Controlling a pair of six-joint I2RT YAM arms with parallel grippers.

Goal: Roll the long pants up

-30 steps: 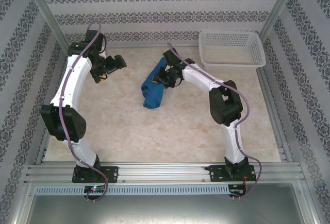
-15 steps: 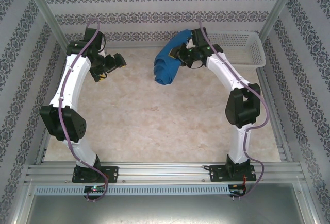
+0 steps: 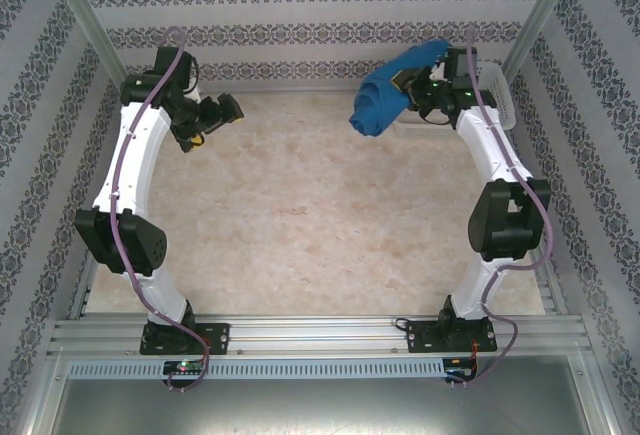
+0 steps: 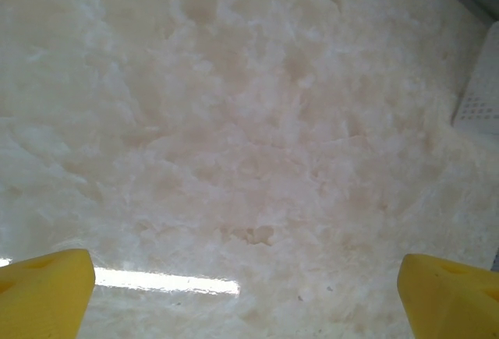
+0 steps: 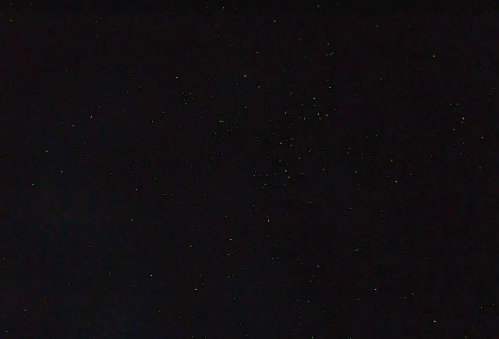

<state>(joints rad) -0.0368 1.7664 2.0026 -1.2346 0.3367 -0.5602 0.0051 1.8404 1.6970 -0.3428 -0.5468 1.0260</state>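
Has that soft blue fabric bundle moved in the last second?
Yes. The royal-blue pants, held by the right gripper, went from the table centre to the far right, reaching the white mesh basket.

Royal-blue cloth long pants (image 3: 382,105): soft matt fabric, creased and bunched. Cream marbled table top (image 4: 234,121): smooth, slight sheen, one bright glare streak. White lattice plastic basket (image 4: 479,90) at the table's far right: smooth. Yellow finger pads (image 4: 43,296): matt, plastic or foam, can't tell. White arm shells (image 3: 130,170): smooth glossy plastic. Silver rail (image 3: 320,333) along the table's near edge: brushed metal.
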